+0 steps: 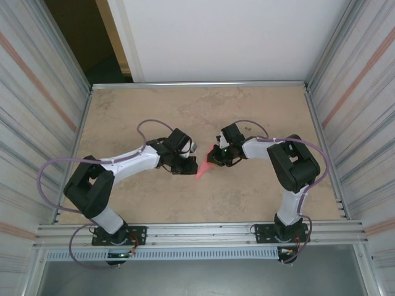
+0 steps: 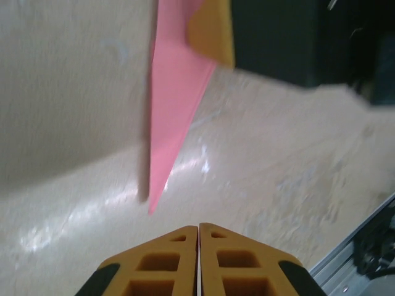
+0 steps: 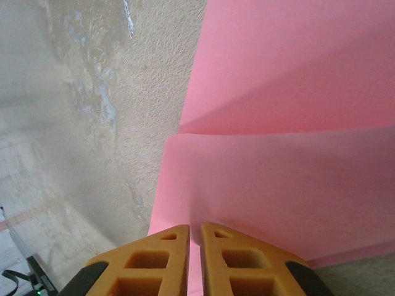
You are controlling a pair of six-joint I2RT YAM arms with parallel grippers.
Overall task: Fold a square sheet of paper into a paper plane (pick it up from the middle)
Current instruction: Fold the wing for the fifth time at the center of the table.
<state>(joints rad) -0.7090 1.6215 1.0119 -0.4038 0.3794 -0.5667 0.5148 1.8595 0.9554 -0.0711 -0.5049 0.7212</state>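
Left gripper (image 2: 199, 227): two orange ribbed fingers, tips pressed together with nothing between them, poised over the table just short of the paper's sharp tip.

Slim pink-red folded paper plane (image 1: 202, 168): held by the right gripper alone at the middle of the table, with its point slanting toward the near-left. The left wrist view shows a long narrow wedge with a shadow beside it. It cannot be told whether the tip touches the surface.

Right gripper (image 3: 195, 227): orange fingers clamped on the edge of the plane, the pink sheet pinched in the thin gap, and layered folds spreading beyond the tips.

Surface: beige mottled tabletop (image 1: 142, 111), slightly glossy with pale worn patches, and a silver aluminium rail (image 1: 203, 233) along the near edge.

Room: ribbed grey left wall (image 1: 31, 92), dark opening (image 1: 80, 37) at far left, white back panel (image 1: 234, 37), ribbed grey right wall (image 1: 364, 92).

Left arm (image 1: 123, 166): black and white, bent low and reaching inward to the right.

Right arm (image 1: 296, 163): elbow raised, forearm reaching left toward the centre.
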